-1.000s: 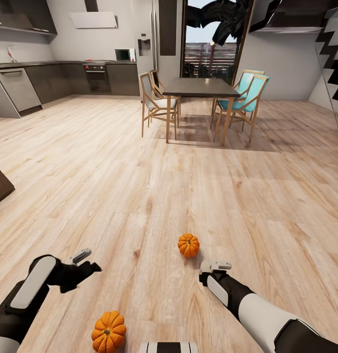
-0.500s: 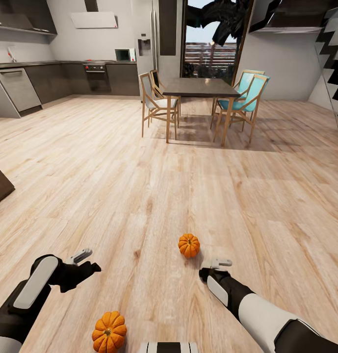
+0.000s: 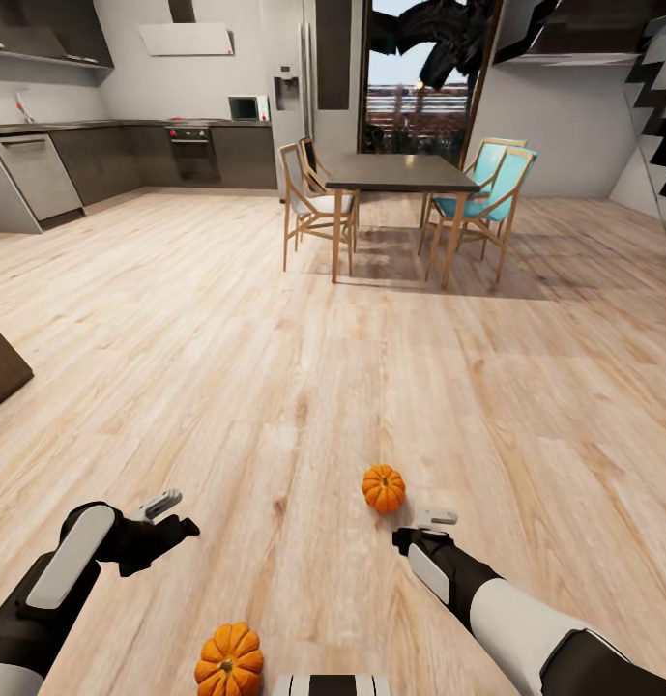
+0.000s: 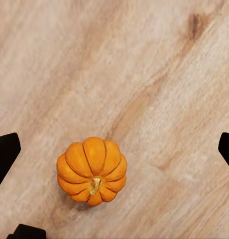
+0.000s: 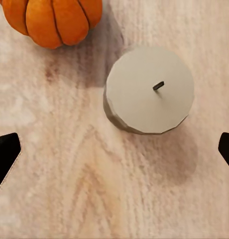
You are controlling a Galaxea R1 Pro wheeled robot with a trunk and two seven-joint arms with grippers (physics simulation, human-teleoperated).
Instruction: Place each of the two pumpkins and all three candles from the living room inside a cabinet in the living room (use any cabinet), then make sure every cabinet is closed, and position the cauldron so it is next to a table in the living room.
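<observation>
Head view, pumpkins: the far pumpkin point(image 3: 383, 488) sits on the wooden floor point(image 3: 275, 319) just ahead of the right gripper point(image 3: 431, 517); the near pumpkin point(image 3: 229, 659) lies low in the picture between the two arms, below the left gripper point(image 3: 163, 507).
Head view, grippers: both hang above the floor holding nothing; how far the jaws stand apart is hard to read from here.
Head view, surroundings: a dark dining table point(image 3: 395, 172) with chairs stands well apart behind, the kitchen off to the left of it.

Left wrist view, target: the near pumpkin point(image 4: 92, 170) lies straight under this gripper, upright, stem up, not touched.
Left wrist view, gripper state: the dark fingertips point(image 4: 5, 152) show at both edges of the picture, so the jaws stand wide.
Left wrist view, handling: likely light and rigid, but the ribbed, rounded skin may roll or slip; best pinched across the widest belly, pads seated in the grooves, not by the stem.

Right wrist view, target: a candle point(image 5: 149, 89) stands upright on the floor, wick up, near the far pumpkin point(image 5: 52, 20) but apart from it.
Right wrist view, gripper state: jaws spread wide, empty.
Right wrist view, handling: the candle looks stiff, stubby and faceted; take it across the sides about mid-height. Waxy faces may be slippery, so flat pads on opposite facets should hold best.
</observation>
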